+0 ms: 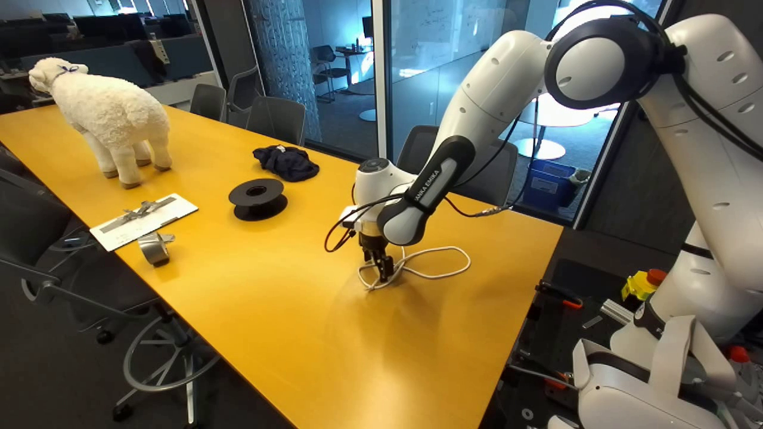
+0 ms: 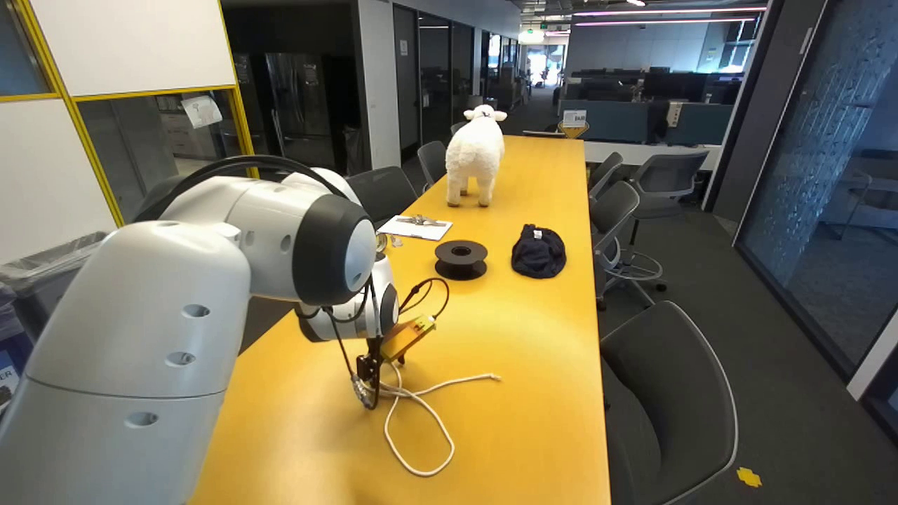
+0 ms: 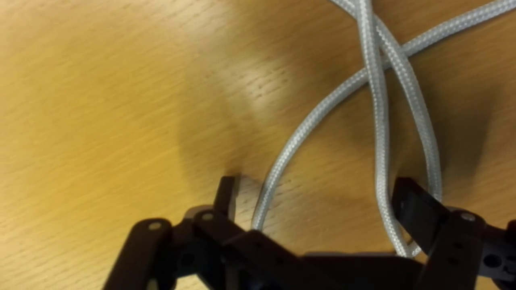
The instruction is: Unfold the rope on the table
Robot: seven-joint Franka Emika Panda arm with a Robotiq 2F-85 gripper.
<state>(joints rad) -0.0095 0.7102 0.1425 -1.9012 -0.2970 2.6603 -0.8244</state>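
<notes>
From here the rope looks barely unfolded: one end lies clear, but loops between and beside the parted fingers remain.

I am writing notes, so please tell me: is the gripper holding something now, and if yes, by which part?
Nothing is held: in the wrist view the gripper stands open, with strands of the rope between its parted jaws, not clamped.

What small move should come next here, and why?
Probably close the hand: its jaws stand open, and in the wrist view two strands of the rope, which lies crossed over itself, run between them, so a pinch might catch it.
</notes>
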